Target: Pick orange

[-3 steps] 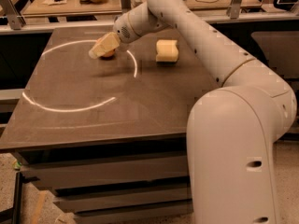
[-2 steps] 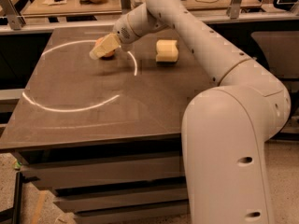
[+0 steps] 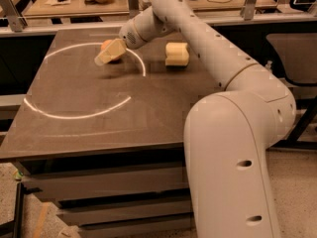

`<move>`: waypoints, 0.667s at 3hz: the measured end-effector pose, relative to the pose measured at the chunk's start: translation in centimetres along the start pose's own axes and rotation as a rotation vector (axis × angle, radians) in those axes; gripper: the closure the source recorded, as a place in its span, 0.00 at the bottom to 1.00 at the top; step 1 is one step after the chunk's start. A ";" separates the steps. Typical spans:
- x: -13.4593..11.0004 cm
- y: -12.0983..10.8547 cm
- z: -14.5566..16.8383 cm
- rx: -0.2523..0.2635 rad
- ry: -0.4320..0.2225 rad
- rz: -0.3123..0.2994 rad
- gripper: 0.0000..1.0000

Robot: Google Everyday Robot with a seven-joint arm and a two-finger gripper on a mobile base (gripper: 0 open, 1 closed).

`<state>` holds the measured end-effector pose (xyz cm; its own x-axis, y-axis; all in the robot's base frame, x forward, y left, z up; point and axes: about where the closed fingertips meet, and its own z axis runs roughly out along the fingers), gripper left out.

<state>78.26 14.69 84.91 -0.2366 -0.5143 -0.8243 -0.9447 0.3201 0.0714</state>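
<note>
The tool angles low over the counter, the orange just behind its tip, presumably to grasp it; spread or pinching, I cannot tell.

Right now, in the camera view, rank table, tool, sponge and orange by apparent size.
1. table
2. sponge and tool look alike; the tool is at the orange, far left
3. orange, mostly hidden behind the tool

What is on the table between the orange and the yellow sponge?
Only bare table with a bright curved line of light, seen in the camera view. The gripper is right at the orange, partly covering it.
</note>
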 end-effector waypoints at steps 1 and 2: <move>0.2 -0.2 0.7 -0.013 0.010 0.000 0.18; 0.1 -0.2 1.1 -0.027 0.009 -0.013 0.41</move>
<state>78.62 15.45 84.21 -0.2263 -0.5254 -0.8202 -0.9535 0.2915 0.0764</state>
